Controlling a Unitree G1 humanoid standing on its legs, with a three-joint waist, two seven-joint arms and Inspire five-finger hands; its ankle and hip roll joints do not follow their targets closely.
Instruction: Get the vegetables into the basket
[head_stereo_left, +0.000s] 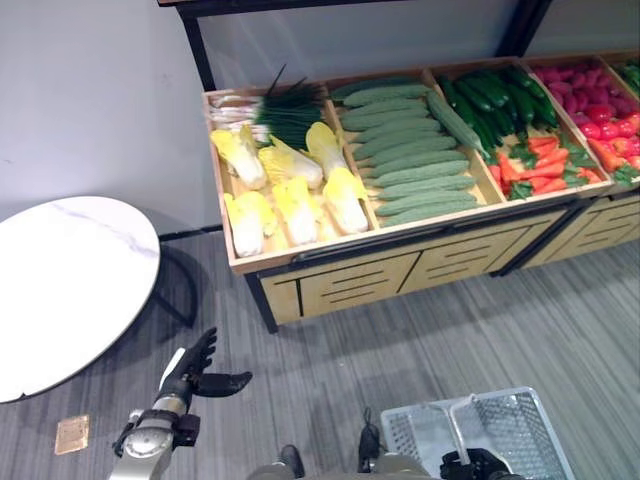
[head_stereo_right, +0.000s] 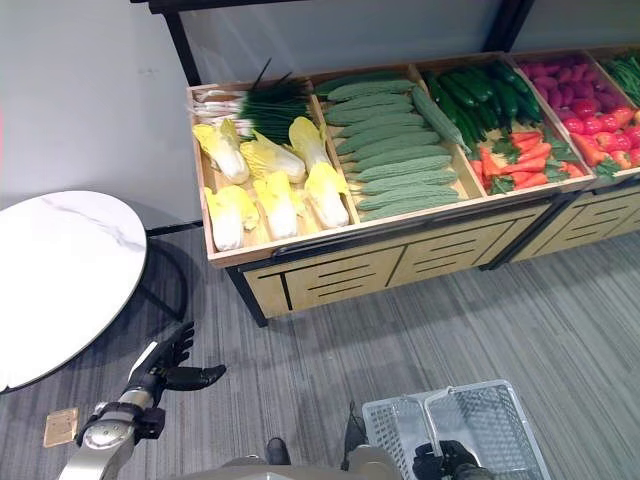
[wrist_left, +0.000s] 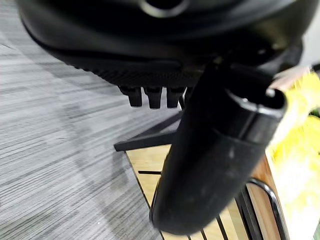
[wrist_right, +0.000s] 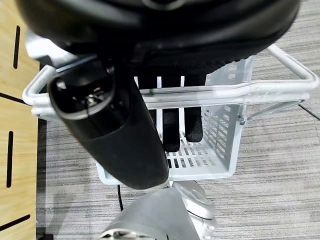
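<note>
While the left robot hand (head_stereo_left: 196, 370) hangs high over the floor with its fingers spread and nothing in it, the vegetables sit ahead of and slightly below it in the wooden display stand (head_stereo_left: 330, 268): cabbages (head_stereo_left: 290, 185) closest, then cucumbers (head_stereo_left: 415, 150), then carrots (head_stereo_left: 540, 165) further right. A round white desk (head_stereo_left: 65, 285) is off to that hand's left. The right robot hand (head_stereo_right: 445, 460) has its fingers curled round the handle of the empty plastic basket (head_stereo_left: 510, 430). Biggest risk I see: it's a reach forward to the stand, so the free hand could clip the front edge or knock a cabbage loose, and leaning in might swing the basket into the drawers.
</note>
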